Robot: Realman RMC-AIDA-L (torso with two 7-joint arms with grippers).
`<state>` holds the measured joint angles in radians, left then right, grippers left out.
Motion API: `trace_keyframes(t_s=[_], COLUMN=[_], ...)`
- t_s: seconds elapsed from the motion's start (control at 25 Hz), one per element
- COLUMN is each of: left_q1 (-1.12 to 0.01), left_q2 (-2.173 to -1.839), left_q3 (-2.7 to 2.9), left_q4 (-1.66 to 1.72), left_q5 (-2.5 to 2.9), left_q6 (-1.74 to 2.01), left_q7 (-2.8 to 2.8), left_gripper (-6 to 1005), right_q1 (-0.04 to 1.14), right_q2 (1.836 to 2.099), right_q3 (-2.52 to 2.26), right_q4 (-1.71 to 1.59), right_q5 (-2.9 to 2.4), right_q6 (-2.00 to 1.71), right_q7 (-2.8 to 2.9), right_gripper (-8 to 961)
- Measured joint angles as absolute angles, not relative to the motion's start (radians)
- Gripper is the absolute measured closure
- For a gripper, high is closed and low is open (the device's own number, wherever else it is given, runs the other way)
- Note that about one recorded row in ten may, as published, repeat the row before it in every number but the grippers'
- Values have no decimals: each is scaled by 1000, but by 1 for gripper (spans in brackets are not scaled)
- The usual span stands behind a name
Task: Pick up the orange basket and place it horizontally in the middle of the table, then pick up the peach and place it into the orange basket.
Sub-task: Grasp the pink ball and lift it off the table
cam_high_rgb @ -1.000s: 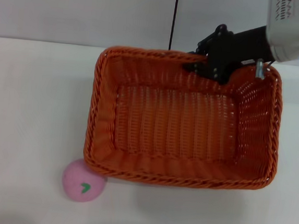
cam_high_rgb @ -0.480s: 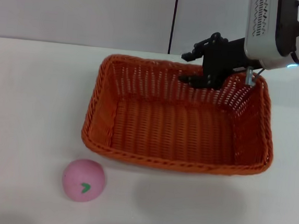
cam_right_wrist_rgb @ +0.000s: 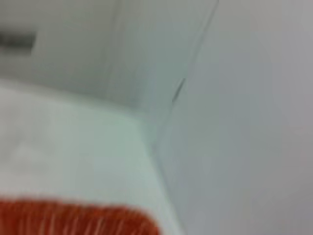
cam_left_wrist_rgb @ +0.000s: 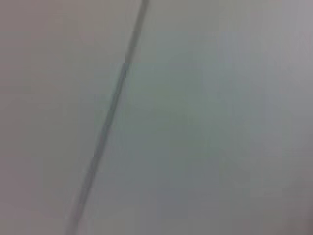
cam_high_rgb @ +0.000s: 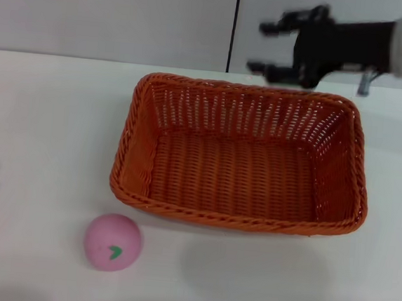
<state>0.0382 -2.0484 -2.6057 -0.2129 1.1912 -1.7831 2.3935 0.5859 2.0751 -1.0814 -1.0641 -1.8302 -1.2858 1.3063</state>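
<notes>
The orange basket (cam_high_rgb: 242, 158) lies flat and lengthwise across the middle of the white table (cam_high_rgb: 41, 129), empty inside. A strip of its rim (cam_right_wrist_rgb: 73, 221) shows in the right wrist view. My right gripper (cam_high_rgb: 268, 47) hovers open above the basket's far rim, apart from it, holding nothing. The peach (cam_high_rgb: 112, 242), pink with a green leaf mark, rests on the table just in front of the basket's near left corner. My left gripper is out of view.
A pale wall with a dark vertical seam (cam_high_rgb: 234, 27) rises behind the table. Bare tabletop stretches left of the basket and along the front edge beside the peach.
The basket dropped from tilted to flat on the table. My right gripper let go of the far rim, opened and rose clear of it. The peach stayed put.
</notes>
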Motion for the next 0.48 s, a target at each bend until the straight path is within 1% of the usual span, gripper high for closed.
trace_keyframes(t_s=[0.04, 0.08, 0.12, 0.16, 0.2, 0.24, 0.28, 0.32, 0.36, 0.48], left_q1=[46, 57, 64, 64, 75, 87, 87, 87, 86, 71], left_q2=[-2047, -2042, -2040, -2040, -2033, -2017, -2015, -2007, -1999, -1981], left_q3=[-2581, -2544, -2523, -2523, -2495, -2478, -2479, -2482, -2484, -2484], left_q4=[-242, -285, -308, -308, -347, -415, -420, -442, -467, -528], left_q5=[1191, 1192, 1193, 1193, 1202, 1270, 1281, 1321, 1366, 1496], left_q6=[-1781, -1778, -1777, -1777, -1776, -1777, -1777, -1779, -1779, -1777], left_q7=[2363, 2324, 2297, 2297, 2257, 2177, 2168, 2137, 2103, 2004], left_gripper=[231, 233, 235, 237, 239, 240, 242, 244, 246, 252], right_q1=[586, 544, 460, 460, 424, 392, 355, 287, 287, 219], right_q2=[2075, 2075, 2074, 2074, 2074, 2074, 2074, 2075, 2075, 2075], right_q3=[-1081, -1081, -1080, -1080, -1080, -1079, -1079, -1077, -1077, -1053], right_q4=[-1064, -1085, -1107, -1107, -1110, -1111, -1105, -1075, -1075, -981], right_q5=[-1830, -1756, -1622, -1622, -1555, -1499, -1436, -1307, -1307, -1159], right_q6=[-1286, -1287, -1294, -1294, -1299, -1303, -1307, -1319, -1319, -1362], right_q7=[1306, 1293, 1259, 1259, 1240, 1226, 1205, 1159, 1159, 1098], right_gripper=[360, 360, 360, 360, 360, 360, 360, 360, 360, 360])
